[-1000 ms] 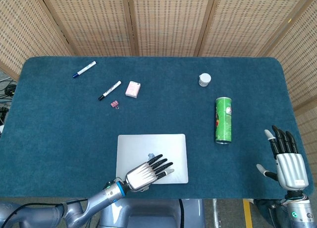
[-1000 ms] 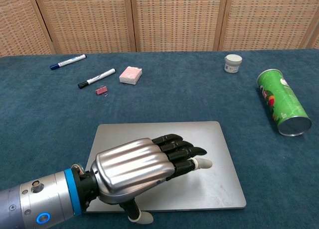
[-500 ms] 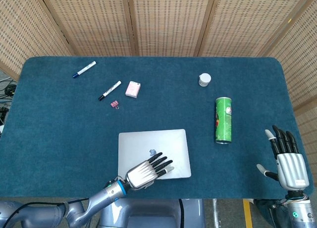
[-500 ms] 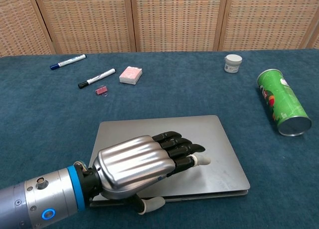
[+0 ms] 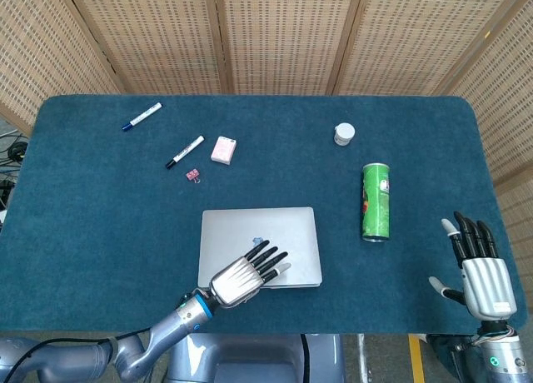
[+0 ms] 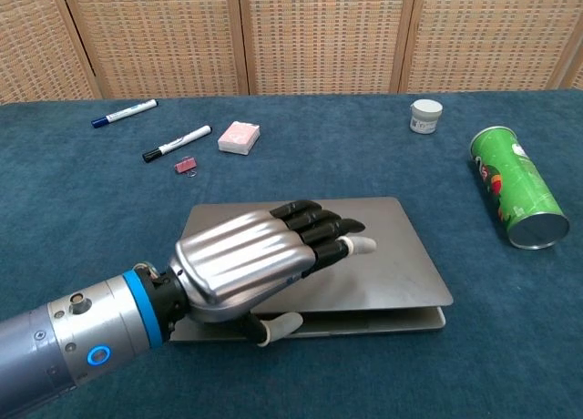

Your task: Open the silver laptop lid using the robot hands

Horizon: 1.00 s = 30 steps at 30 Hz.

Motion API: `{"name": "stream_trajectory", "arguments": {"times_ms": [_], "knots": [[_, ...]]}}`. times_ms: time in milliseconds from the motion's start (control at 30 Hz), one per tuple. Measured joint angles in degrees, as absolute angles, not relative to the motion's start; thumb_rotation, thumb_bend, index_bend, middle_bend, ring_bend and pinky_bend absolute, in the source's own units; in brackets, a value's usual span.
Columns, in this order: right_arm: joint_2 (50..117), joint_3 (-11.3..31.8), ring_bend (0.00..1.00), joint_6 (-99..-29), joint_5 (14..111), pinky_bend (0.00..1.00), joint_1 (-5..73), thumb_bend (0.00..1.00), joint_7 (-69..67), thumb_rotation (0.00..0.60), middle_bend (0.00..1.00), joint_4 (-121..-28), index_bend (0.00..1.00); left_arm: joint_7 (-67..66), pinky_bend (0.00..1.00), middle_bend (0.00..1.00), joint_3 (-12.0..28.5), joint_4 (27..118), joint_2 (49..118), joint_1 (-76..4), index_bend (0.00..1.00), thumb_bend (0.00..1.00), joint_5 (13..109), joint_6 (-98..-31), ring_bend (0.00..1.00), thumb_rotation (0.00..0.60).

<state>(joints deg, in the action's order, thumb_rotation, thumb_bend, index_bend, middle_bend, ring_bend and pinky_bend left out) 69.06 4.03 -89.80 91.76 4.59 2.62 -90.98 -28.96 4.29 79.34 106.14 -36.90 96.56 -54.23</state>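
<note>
The laptop, a flat slab of brushed silver metal with rounded corners, lies near the front edge of the table, a little left of centre. Its lid is lifted a crack at the front: the chest view shows a thin dark gap between lid and base along the near edge.

The left hand grips that front edge. Its ribbed, shiny metal back lies over the lid, the black fingers stretched flat across the top, one with a pale tip, while the thumb hooks under the lid's lip. A grey forearm with a blue ring runs back to the lower left corner.

The right hand stands well apart, at the table's front right corner, upright, fingers straight and spread, holding nothing.

The table is covered in a deep blue, felt-like cloth. Right of the laptop lies a green can on its side, metal end toward the front. Beyond it sits a small white jar. Behind the laptop to the left are a pink block, a small pink clip, a black-capped marker and a blue-capped marker. Woven cane panels in wooden frames close off the back.
</note>
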Motion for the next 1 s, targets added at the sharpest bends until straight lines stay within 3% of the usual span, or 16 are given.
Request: {"name": "stream_trajectory", "arguments": {"times_ms": [133, 233, 333, 433, 667, 800, 1000], "knots": [[69.3, 3.4, 0.00, -89.2, 93.3, 0.00, 5.2, 0.03, 2.2, 0.600, 0.08, -90.2, 0.16, -30.8, 0.00, 0.00, 6.6, 81.2, 106.0, -37.3, 0.00, 0.45, 94.7, -54.7, 0.00, 0.600], [69.7, 2.6, 0.03, -88.1, 95.0, 0.05, 6.0, 0.16, 1.9, 0.600, 0.14, -88.8, 0.22, -31.6, 0.00, 0.00, 8.2, 82.3, 105.7, -37.7, 0.00, 0.45, 93.0, -54.8, 0.00, 0.600], [70.2, 1.5, 0.10, -85.8, 97.4, 0.20, 7.6, 0.35, 1.7, 0.600, 0.21, -87.3, 0.29, -32.1, 0.00, 0.00, 9.7, 83.0, 105.6, -38.3, 0.00, 0.45, 91.4, -54.7, 0.00, 0.600], [70.9, 0.2, 0.16, -82.6, 100.0, 0.25, 9.9, 0.49, 0.7, 0.600, 0.25, -85.8, 0.33, -32.8, 0.00, 0.00, 10.9, 83.3, 105.4, -38.9, 0.00, 0.45, 90.0, -54.7, 0.00, 0.600], [74.2, -2.0, 0.17, -74.5, 103.7, 0.27, 16.1, 0.73, -4.0, 0.600, 0.26, -82.7, 0.34, -33.5, 0.00, 0.00, 12.0, 84.2, 104.4, -39.6, 0.00, 0.45, 87.5, -55.0, 0.00, 0.600], [77.0, -2.4, 0.17, -70.8, 104.1, 0.27, 18.5, 0.93, -3.4, 0.600, 0.24, -81.4, 0.34, -33.3, 0.00, 0.00, 11.9, 84.6, 103.8, -40.2, 0.00, 0.45, 86.9, -55.3, 0.00, 0.600], [79.7, -2.3, 0.17, -65.8, 102.5, 0.27, 21.3, 1.00, -0.4, 0.600, 0.20, -81.5, 0.31, -32.9, 0.00, 0.00, 11.7, 84.9, 103.3, -41.0, 0.00, 0.45, 86.1, -56.0, 0.00, 0.600]]}}
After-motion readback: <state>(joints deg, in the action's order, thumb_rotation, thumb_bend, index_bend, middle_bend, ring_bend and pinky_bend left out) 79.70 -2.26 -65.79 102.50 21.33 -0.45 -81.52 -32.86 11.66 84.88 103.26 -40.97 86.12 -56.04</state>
